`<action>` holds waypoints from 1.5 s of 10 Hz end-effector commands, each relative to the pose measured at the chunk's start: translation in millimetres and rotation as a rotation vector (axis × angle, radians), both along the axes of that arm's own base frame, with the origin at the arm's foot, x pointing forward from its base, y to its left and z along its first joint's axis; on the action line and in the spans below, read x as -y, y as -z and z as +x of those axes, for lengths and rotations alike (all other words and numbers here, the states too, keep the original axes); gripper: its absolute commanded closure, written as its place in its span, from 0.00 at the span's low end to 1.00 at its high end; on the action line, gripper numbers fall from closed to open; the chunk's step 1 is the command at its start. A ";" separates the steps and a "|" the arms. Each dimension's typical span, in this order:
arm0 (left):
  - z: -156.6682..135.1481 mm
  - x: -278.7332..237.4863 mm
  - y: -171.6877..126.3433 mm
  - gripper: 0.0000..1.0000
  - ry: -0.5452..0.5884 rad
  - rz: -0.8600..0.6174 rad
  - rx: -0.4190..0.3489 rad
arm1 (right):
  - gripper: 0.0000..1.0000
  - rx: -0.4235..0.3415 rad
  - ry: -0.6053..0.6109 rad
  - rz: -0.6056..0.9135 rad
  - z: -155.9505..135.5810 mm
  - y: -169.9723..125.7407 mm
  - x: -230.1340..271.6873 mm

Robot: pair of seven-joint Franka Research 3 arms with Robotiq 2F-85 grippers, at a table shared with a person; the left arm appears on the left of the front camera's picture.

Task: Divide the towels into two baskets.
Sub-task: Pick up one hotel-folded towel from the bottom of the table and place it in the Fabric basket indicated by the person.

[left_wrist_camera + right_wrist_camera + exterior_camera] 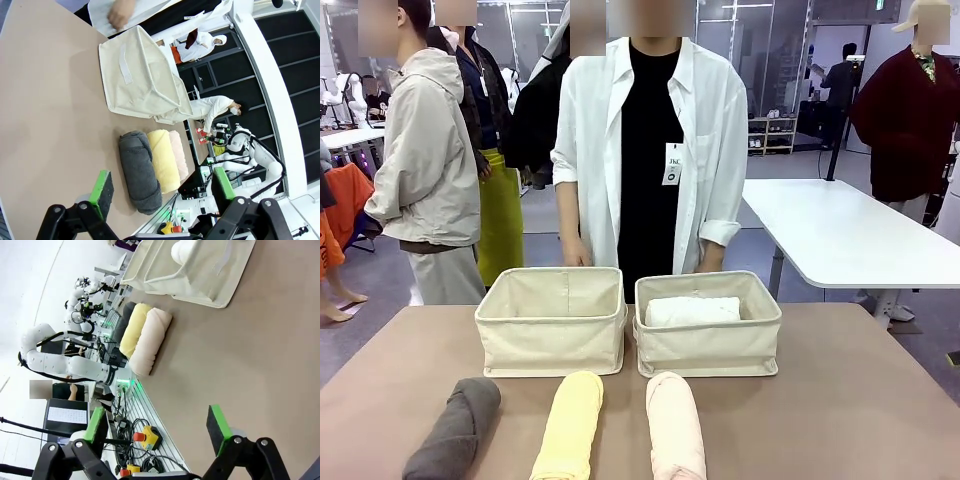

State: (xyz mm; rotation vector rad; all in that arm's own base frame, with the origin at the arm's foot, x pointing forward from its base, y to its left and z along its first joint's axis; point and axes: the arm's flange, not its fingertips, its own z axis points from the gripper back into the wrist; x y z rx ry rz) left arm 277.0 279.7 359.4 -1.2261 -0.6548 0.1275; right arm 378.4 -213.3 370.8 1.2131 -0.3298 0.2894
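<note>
Inside right basket [708, 352]: white towel [692, 311], lying crosswise.

left claw [162, 189]: black frame, green pads | right claw [156, 422]: same | left arm [60, 362]: white

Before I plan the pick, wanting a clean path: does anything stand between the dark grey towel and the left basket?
Nothing visible: bare table lies between the dark grey towel and the left basket.

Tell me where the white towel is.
In the front view, the white towel lies inside the right-hand basket, just beyond the pink towel.
</note>
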 end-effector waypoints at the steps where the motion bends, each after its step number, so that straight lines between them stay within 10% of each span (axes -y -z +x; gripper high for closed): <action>1: -2.1 -2.0 -1.1 0.00 -0.006 0.000 0.004 | 0.00 0.027 0.020 0.001 -2.3 0.7 -2.1; 8: 0.0 0.0 0.0 0.00 0.000 0.000 0.000 | 0.00 0.027 0.020 0.001 -2.3 0.7 -2.1; 15: 48.8 161.5 -72.4 0.00 0.284 0.582 -0.144 | 0.00 0.027 0.020 0.001 -2.3 0.7 -2.1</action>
